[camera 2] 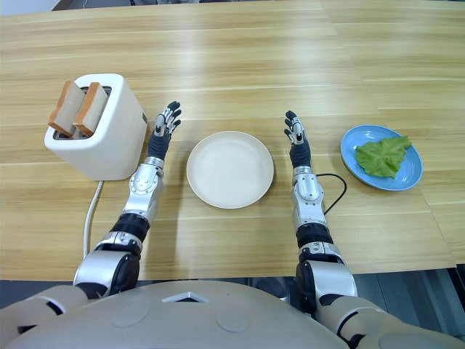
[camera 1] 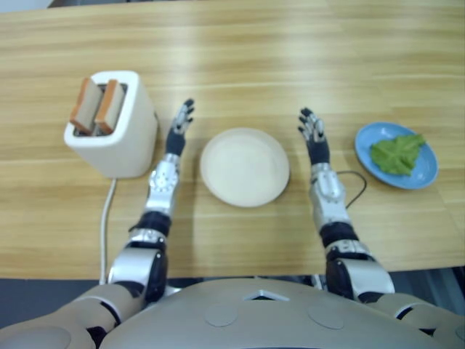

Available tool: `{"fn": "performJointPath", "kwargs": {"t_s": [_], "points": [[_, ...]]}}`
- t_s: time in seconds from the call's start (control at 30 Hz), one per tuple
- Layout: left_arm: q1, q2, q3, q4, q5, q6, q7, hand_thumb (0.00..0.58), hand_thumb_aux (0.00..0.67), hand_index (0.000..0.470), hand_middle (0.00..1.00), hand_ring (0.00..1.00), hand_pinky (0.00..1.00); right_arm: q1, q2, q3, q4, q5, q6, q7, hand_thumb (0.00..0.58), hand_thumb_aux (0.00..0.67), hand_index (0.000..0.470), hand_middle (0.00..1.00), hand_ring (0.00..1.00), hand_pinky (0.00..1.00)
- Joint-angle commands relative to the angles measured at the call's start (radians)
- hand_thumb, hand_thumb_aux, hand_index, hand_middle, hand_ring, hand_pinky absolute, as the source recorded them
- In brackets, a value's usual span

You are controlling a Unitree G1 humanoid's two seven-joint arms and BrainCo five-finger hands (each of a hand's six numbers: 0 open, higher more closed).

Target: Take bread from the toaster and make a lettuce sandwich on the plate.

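Toaster (camera 2: pixel 98 134) left, plate (camera 2: pixel 230 169) centre, lettuce (camera 2: pixel 381 155) right.

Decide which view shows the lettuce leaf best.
The right eye view: the lettuce leaf and its blue plate sit well inside the picture. The left eye view shows both, nearer its right edge.

Both arms lie stretched forward from the near edge of the table (camera 2: pixel 240 240), forearms low over the wood, roughly parallel and well apart. The left hand (camera 2: pixel 161 132) is held out with fingers straight, pointing toward the far edge, holding nothing. The right hand (camera 2: pixel 296 142) matches it, fingers extended and empty.
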Motion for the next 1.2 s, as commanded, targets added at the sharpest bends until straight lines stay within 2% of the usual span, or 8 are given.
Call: {"fn": "performJointPath", "kwargs": {"t_s": [0.03,0.17,0.27,0.4,0.57,0.83,1.0,1.2], "points": [[0.078,0.056,-0.034,-0.559,-0.050,0.194,-0.065,0.000,0.000,0.000,0.00,0.00,0.00,0.001,0.001,0.006,0.014,0.000,0.015,0.005,0.000,0.000,0.000,0.00,0.00,0.00],[0.076,0.188,0.050,-0.951,-0.226,0.446,-0.118,0.000,0.000,0.000,0.00,0.00,0.00,0.008,0.014,0.008,0.023,-0.005,0.011,-0.009,0.000,0.000,0.000,0.00,0.00,0.00],[0.067,0.340,0.182,-1.087,-0.262,0.588,-0.136,0.000,0.000,0.000,0.00,0.00,0.00,0.007,0.027,0.016,0.026,-0.011,0.011,-0.009,0.000,0.000,0.000,0.00,0.00,0.00],[0.110,0.576,0.322,-1.025,-0.036,0.695,-0.125,0.000,0.000,0.000,0.00,0.00,0.00,0.014,0.032,0.015,0.025,-0.014,0.010,-0.009,0.000,0.000,0.000,0.00,0.00,0.00],[0.202,0.782,0.265,-0.786,0.340,0.789,-0.048,0.000,0.000,0.000,0.00,0.00,0.00,0.030,0.031,0.013,0.009,-0.012,0.012,-0.007,0.000,0.000,0.000,0.00,0.00,0.00],[0.196,0.849,0.116,-0.464,0.567,0.803,0.015,0.000,0.000,0.000,0.00,0.00,0.00,0.039,0.028,0.014,-0.015,-0.011,0.020,-0.002,0.000,0.000,0.000,0.00,0.00,0.00],[0.179,0.872,0.104,-0.386,0.614,0.819,0.044,0.000,0.000,0.000,0.00,0.00,0.00,0.046,0.028,0.015,-0.023,-0.011,0.023,0.000,0.000,0.000,0.000,0.00,0.00,0.00],[0.174,0.883,0.104,-0.384,0.647,0.837,0.043,0.000,0.000,0.000,0.00,0.00,0.00,0.057,0.031,0.016,-0.039,-0.011,0.029,-0.001,0.000,0.000,0.000,0.00,0.00,0.00]]}}
